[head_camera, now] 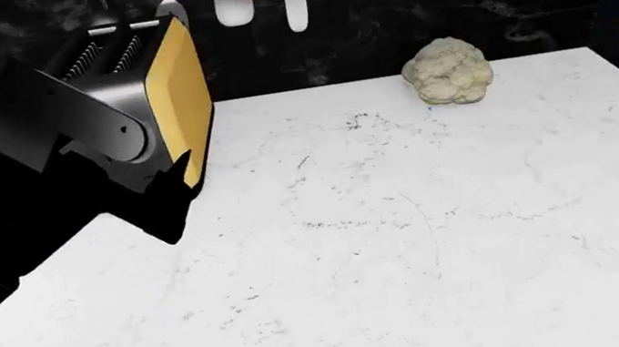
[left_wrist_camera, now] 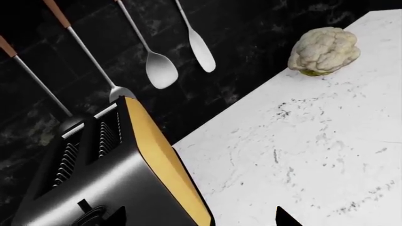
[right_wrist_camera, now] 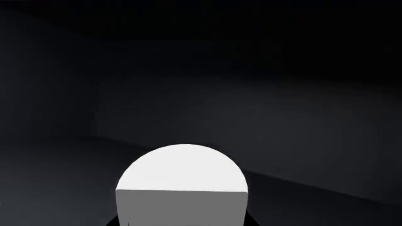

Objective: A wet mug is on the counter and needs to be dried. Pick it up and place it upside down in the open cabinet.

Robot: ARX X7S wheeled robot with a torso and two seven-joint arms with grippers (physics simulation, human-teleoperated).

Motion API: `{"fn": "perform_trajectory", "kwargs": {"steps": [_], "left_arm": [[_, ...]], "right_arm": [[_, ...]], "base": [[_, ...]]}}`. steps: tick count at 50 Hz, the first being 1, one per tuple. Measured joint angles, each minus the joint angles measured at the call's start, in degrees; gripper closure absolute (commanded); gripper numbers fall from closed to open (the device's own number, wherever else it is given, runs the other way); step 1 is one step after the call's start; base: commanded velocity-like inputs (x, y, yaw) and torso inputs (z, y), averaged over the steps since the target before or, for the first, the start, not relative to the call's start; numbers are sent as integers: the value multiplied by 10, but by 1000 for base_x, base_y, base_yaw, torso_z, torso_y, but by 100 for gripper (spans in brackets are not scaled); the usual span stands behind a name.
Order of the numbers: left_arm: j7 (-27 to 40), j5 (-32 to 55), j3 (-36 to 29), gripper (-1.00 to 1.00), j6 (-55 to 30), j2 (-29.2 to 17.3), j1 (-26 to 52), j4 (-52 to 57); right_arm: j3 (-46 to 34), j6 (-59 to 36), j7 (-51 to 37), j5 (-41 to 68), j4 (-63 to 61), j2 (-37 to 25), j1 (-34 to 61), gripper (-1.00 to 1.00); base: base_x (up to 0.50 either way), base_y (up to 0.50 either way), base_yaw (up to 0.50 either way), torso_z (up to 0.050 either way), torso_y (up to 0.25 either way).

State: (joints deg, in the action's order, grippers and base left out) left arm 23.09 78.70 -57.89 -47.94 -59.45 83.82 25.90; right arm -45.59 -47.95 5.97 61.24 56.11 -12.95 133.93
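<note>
The head view looks down on a broad white marble-look bench with faint grey veins, backed by a black wall. At the upper left of the frame a dark steel toaster with a yellow side panel stands at the back of the bench, and the black bulk of the left arm crosses in front of it, hiding its lower part. The left jaws show only as dark tips at the bottom edge of the left wrist view, so how far open they are cannot be told. Spoons and spatulas hang on the wall above the toaster. A pale cauliflower head sits at the upper right of centre, well apart from the toaster. In the right wrist view, the white mug fills the lower centre of the frame against a dim grey enclosure; only its rounded end and grey-shaded side show. The right jaws are hidden, so their grip cannot be told.
</note>
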Motion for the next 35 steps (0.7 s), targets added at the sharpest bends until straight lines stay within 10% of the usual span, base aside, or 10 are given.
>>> {"fn": "perform_trajectory", "kwargs": {"steps": [27,28,35], "left_arm": [[3,-5,1,-100,11,-4,-10,6],[3,-5,1,-100,11,-4,-11,6],[4,-6,1,-100,14,-6,-15,6]], "right_arm": [[240,-7,71,-325,149,84,11,100],[248,-8,73,-333,150,85,11,-100],[283,-20,86,-378,161,92,1,-100]], "base": [[1,0,0,0,0],[0,0,0,0,0],[0,0,0,0,0]]}}
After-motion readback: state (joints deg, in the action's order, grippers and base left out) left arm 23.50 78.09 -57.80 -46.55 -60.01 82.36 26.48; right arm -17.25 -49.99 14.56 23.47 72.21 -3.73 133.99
